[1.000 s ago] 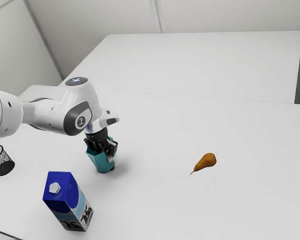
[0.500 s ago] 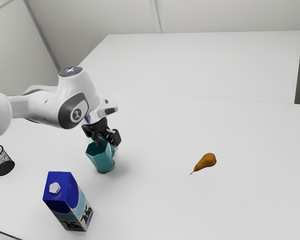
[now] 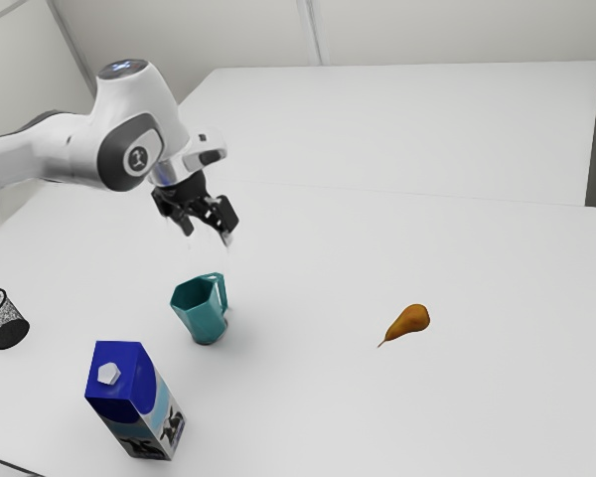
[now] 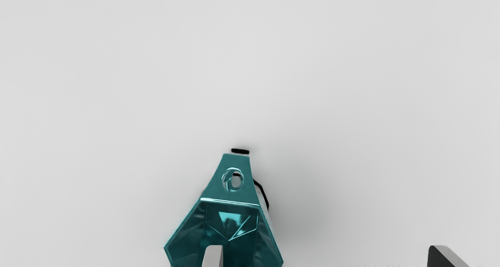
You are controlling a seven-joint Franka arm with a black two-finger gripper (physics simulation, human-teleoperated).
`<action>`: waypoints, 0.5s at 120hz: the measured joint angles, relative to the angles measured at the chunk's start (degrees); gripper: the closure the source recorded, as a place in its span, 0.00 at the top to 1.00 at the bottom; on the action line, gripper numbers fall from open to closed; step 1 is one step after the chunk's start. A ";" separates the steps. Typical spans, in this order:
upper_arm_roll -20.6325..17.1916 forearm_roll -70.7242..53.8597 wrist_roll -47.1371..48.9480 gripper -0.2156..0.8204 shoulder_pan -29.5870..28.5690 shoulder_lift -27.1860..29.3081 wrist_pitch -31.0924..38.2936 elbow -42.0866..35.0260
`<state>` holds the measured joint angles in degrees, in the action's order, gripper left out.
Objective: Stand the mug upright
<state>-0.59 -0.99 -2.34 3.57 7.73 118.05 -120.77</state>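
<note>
The black gripper [image 3: 207,235] hangs well above the table in the exterior view, apart from the mug and a little behind it. Below it the teal mug [image 3: 203,316] stands upright on its base, its mouth facing up and its handle on the exterior view's right. Looking down in the wrist view, I see the open mouth and handle of the mug [image 4: 233,192]. The gripper [image 4: 326,255] is open there with its fingertips wide apart, one of them overlapping the mug's mouth in the picture, nothing held.
A blue milk carton [image 3: 137,399] stands near the mug, toward the exterior view's bottom. At the far left is a black mesh cup [image 3: 2,320]. A brown pear [image 3: 409,320] lies on the white table [image 3: 497,397], off to the exterior view's right.
My hand has risen from around the mug's rim and drawn slightly toward the exterior view's left. The mug is free of the fingers and stays standing where it was.
</note>
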 joint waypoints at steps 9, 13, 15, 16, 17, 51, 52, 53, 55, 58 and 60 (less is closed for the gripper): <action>-0.02 0.02 0.03 0.76 -0.36 -1.25 -4.14 4.86; -0.02 0.03 0.04 0.76 -0.49 -1.88 -6.01 6.99; -0.02 0.03 0.05 0.76 -0.53 -2.21 -6.93 7.99; -0.02 0.03 0.05 0.76 -0.55 -2.36 -7.39 8.47; -0.02 0.03 0.06 0.76 -0.57 -2.51 -7.84 8.97; -0.29 -0.41 0.12 0.77 -0.52 -5.48 -19.90 22.30; -0.29 -0.43 0.12 0.77 -0.50 -5.53 -20.18 22.60; -0.29 -0.45 0.11 0.77 -0.49 -5.58 -20.46 22.95; -0.29 -0.48 0.11 0.77 -0.47 -5.67 -21.01 23.55; -0.29 -0.53 0.10 0.77 -0.45 -5.78 -21.82 24.47; -0.29 -0.56 0.08 0.77 -0.44 -5.83 -22.32 25.03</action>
<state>-0.88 -1.55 -2.26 3.13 1.89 95.73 -95.74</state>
